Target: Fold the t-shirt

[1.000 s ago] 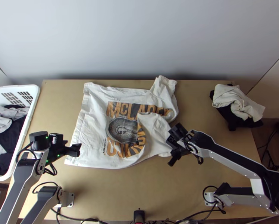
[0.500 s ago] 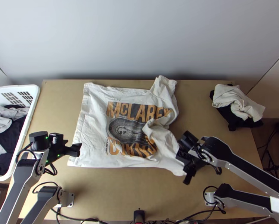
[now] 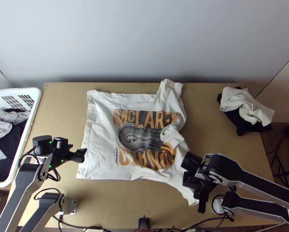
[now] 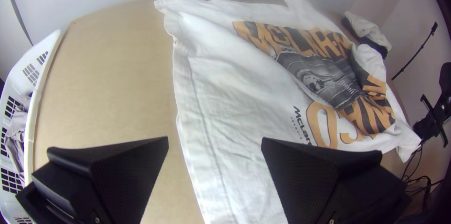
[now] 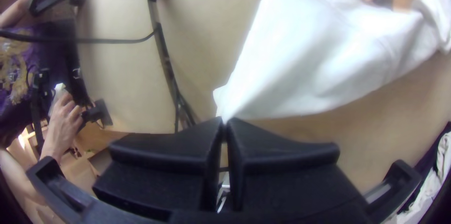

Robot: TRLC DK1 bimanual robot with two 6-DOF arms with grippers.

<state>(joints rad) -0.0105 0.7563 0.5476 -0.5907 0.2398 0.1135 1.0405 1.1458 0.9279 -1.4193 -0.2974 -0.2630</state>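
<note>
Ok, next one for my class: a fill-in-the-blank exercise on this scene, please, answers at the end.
The right pincer grips part of the white ____. The fingers of the left pincer are held ____, not together. The laundry basket at the top view's left edge is ____ in colour.

Missing words: t-shirt; apart; white.
</note>
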